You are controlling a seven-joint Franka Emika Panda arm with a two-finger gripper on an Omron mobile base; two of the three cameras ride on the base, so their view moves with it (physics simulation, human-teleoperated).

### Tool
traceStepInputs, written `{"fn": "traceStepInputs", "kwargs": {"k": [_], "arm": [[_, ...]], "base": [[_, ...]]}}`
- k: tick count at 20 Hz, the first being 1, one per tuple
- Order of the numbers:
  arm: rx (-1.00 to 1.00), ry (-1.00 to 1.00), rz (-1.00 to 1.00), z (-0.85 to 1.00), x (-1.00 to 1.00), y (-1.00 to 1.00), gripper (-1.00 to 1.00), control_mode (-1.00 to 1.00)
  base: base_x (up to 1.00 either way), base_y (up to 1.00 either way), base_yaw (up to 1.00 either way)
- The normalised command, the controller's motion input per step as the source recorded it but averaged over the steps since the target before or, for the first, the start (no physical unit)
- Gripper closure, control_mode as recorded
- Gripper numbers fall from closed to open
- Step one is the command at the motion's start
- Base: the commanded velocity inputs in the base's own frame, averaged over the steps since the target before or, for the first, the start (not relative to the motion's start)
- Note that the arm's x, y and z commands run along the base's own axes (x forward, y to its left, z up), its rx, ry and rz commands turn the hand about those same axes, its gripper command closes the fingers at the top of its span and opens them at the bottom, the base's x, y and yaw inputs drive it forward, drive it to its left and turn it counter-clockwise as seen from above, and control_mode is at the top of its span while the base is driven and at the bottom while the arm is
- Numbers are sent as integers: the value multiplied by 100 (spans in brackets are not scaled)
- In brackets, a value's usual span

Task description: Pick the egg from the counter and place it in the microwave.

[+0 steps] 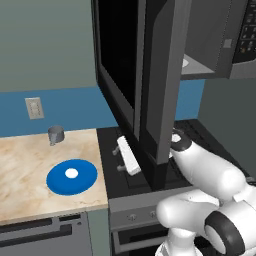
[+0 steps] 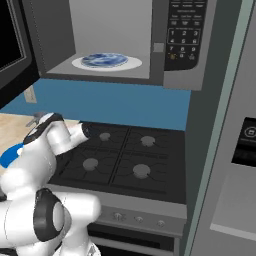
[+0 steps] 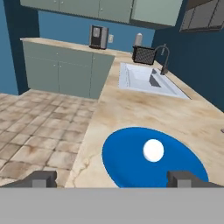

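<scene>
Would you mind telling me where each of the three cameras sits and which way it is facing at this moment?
Left base view: behind the arm's left, looking down on the counter, blue plate with the egg, and the open microwave door; white arm lower right.
Right base view: behind its right, facing the stove top and microwave interior; arm lower left.
Hand view: on the hand, looking along the counter toward the sink; the open gripper frames the egg.
Shared: left and hand views share plate and egg; both base views share microwave and stove top.

Beige marble counter point(image 1: 30, 180), blue plate point(image 1: 85, 181) lying flat on it, grey cup point(image 1: 56, 133) near the wall
</scene>
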Motion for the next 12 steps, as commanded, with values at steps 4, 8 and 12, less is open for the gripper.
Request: {"fn": "traceStepInputs", "kwargs": {"k": [4,8,12], "arm": [[0,0,0,-21,54,51,-100,-100],[0,0,0,-24,44,67,-100,-100],[0,0,0,-18,30,65,-100,-100]], "base": [[0,0,0],[0,0,0],[0,0,0]]}}
